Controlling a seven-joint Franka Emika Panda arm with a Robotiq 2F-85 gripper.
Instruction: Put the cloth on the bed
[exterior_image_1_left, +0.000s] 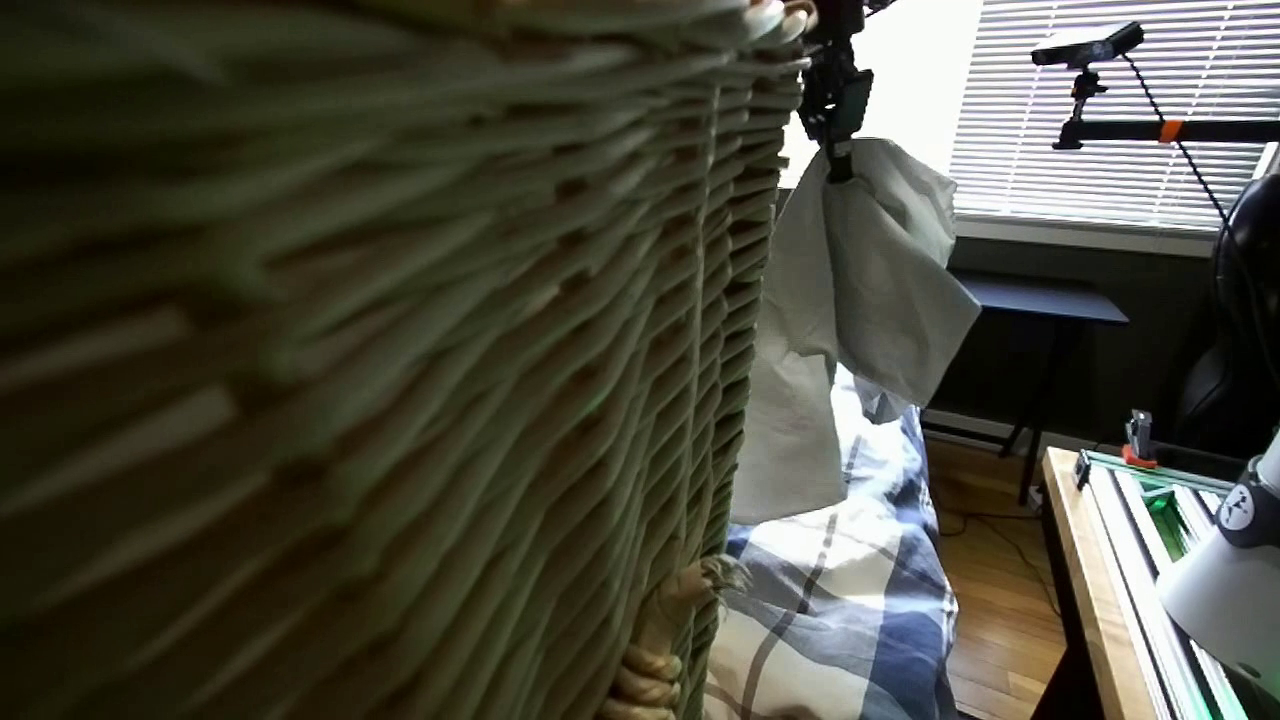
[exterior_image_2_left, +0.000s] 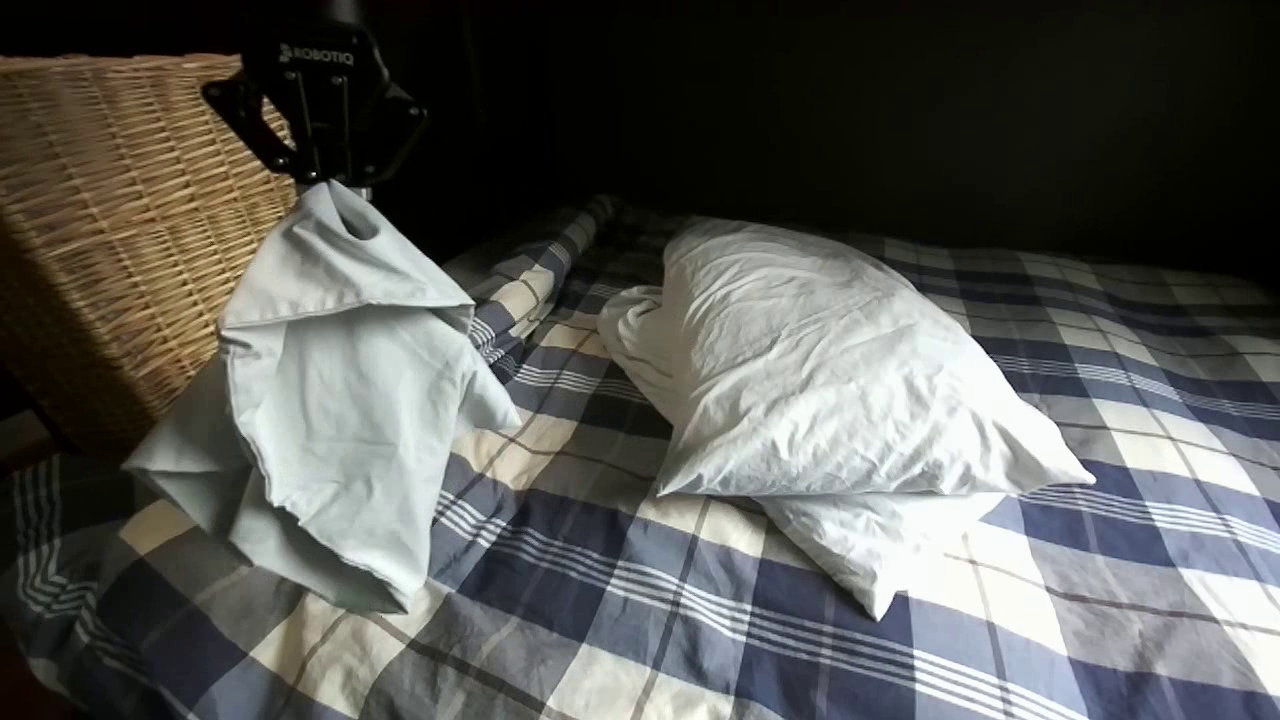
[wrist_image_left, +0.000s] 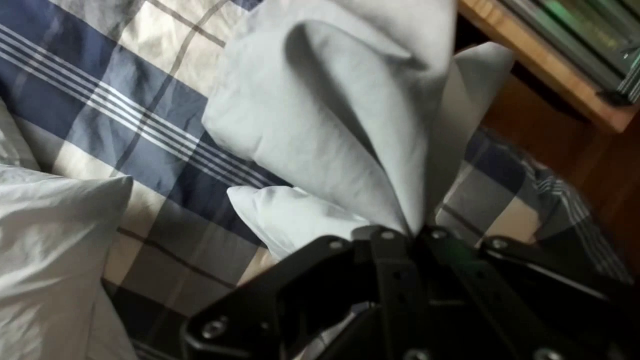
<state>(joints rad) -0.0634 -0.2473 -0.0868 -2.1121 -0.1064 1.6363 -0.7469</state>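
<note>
Gripper (exterior_image_2_left: 330, 183) closed, pinching cloth (exterior_image_2_left: 350, 390) at top; cloth hangs below, over bed (exterior_image_2_left: 600, 600). In exterior view, basket (exterior_image_1_left: 450, 350) hides part of cloth. Whether lower edge touches bed, cannot tell.

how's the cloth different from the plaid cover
The cloth is plain and pale; the cover is plaid with blue and cream bands. The cloth hangs bunched from the fingers; the cover lies spread over the bed. The cloth looks smaller than the cover. Both are creased fabric.

Window (exterior_image_1_left: 915, 85) blown out; close-up basket (exterior_image_1_left: 420, 340) blurred; bed (exterior_image_1_left: 850, 580) sun-patched.
</note>
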